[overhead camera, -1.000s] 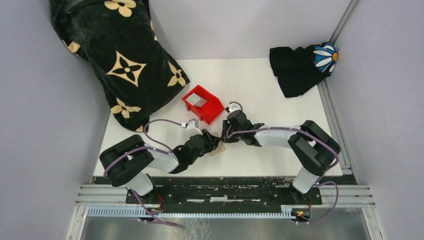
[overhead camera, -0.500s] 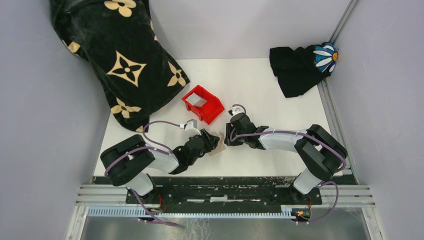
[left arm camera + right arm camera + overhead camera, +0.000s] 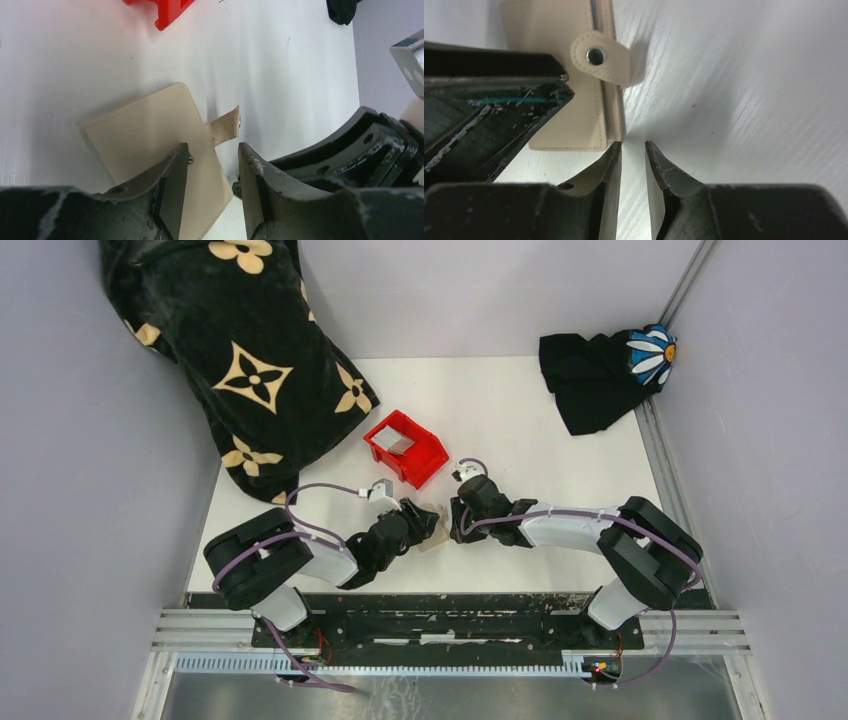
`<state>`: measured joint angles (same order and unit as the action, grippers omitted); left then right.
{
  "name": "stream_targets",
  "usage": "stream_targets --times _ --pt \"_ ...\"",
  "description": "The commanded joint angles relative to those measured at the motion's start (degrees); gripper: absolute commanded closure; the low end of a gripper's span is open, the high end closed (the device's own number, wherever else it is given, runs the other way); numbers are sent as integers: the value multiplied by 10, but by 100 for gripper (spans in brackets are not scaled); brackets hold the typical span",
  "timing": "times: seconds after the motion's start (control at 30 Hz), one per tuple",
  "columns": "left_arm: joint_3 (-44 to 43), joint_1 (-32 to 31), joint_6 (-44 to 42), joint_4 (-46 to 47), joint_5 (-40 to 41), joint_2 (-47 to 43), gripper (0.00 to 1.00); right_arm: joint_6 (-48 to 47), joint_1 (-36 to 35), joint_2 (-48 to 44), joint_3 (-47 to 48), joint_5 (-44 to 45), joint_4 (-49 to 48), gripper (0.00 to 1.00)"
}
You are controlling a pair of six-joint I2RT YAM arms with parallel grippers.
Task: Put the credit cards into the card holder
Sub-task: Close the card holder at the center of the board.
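Patterned black blanket (image 3: 250, 370) is bunched at the upper left of the top view, off the work area, not in play. Right of it, near frame centre, sits the red bin (image 3: 430, 455) with a pale grey flat thing inside, probably the credit cards (image 3: 397, 443) (too small to be sure, can't count them). So the cards look not yet loaded.

Just below and right of the bin, the left pincer (image 3: 212, 150) is low over the card holder (image 3: 145, 132). Its jaws stand moderately apart. One finger lies over the tan cover by the snap stud, and the holder's corner shows in the gap. It reads as pinning the holder flat rather than clamping it.

The holder lies closed on the white surface (image 3: 540, 440), lower centre of the top view, between the two arms. Its snap tab (image 3: 599, 55) is undone and sticks out toward the right arm.

The right pincer (image 3: 633, 146) is narrow, with only bare surface in the slit. One fingertip touches the holder's open edge, likely placed to catch the flap and lift it while the left holds it down.

Black cloth with a daisy (image 3: 590, 380) sits at the upper right, well apart.
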<state>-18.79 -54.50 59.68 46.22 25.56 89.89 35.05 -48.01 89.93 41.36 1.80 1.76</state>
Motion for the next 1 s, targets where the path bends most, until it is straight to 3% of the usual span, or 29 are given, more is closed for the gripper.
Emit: stream_targets --times 0.0,0.37,0.97 --pt "1 -2 17 2 28 16 50 -8 -23 -22 6 16 6 71" --pt "2 -1 21 6 29 21 51 -20 -49 -58 29 48 25 80" --pt "12 -1 46 32 7 17 51 -10 -62 36 45 4 -80 95"
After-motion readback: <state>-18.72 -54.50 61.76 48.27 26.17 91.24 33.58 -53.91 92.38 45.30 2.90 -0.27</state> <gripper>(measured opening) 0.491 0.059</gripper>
